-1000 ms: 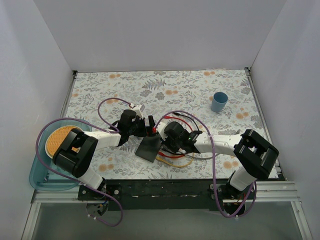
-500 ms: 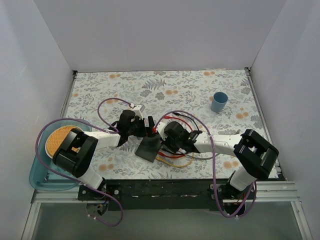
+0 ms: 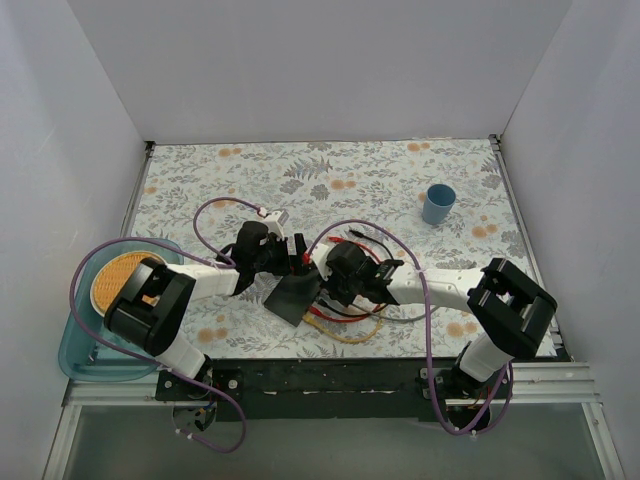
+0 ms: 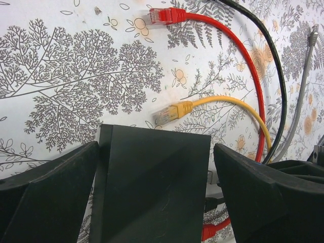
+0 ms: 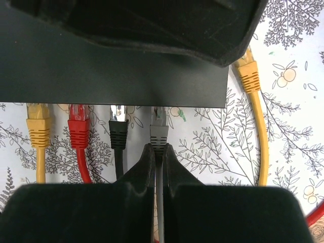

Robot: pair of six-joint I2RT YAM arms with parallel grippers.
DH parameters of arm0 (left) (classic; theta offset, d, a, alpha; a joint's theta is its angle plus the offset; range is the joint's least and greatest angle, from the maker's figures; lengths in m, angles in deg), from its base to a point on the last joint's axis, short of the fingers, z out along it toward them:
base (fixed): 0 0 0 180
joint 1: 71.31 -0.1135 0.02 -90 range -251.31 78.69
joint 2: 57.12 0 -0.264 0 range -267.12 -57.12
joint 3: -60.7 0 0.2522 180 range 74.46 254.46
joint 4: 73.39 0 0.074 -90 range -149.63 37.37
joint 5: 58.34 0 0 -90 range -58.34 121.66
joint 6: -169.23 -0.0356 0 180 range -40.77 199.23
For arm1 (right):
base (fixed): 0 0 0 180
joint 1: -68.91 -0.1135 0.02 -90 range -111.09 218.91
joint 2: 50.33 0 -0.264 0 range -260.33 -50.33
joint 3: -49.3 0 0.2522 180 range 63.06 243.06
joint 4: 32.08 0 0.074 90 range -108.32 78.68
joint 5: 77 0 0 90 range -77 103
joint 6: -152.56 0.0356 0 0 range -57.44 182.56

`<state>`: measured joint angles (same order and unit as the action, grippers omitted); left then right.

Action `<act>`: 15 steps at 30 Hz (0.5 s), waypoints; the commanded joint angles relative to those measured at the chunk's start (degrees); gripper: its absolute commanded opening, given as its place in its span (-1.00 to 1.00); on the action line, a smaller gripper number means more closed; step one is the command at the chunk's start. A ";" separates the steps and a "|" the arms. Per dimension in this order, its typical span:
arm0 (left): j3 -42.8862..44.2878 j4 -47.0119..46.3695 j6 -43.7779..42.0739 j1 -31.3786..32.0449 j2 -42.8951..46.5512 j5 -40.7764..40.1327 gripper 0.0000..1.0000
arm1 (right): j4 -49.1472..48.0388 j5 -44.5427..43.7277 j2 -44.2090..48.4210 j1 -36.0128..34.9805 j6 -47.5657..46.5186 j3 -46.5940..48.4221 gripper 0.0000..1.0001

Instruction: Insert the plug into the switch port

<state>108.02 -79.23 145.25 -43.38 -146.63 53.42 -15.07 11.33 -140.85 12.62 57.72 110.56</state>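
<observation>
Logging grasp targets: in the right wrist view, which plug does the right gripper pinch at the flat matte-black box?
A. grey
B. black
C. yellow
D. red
A: the right gripper is shut on the grey plug at the edge of the flat matte-black box.

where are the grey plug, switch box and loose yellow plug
grey plug (image 5: 159,134): right wrist view, boot
switch box (image 5: 101,71): right wrist view, plain top
loose yellow plug (image 4: 169,114): left wrist view, connector body

The plug (image 5: 159,132) sits at the box (image 5: 101,66) edge.
</observation>
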 commanded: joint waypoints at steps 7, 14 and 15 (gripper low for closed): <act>-2.18 2.37 2.36 1.43 3.91 8.39 0.83 | -18.27 -3.59 0.26 -0.31 6.50 2.43 -0.97; -4.47 3.69 3.76 1.43 6.81 7.51 0.76 | -23.02 -5.10 0.17 -0.31 11.43 -0.48 -0.97; -4.73 3.60 4.11 1.43 6.98 7.60 0.75 | -23.37 -5.10 0.08 -0.31 11.69 -0.48 -0.97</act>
<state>104.98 -78.53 145.38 -43.91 -143.05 51.61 -20.10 9.67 -141.31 12.09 65.67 108.57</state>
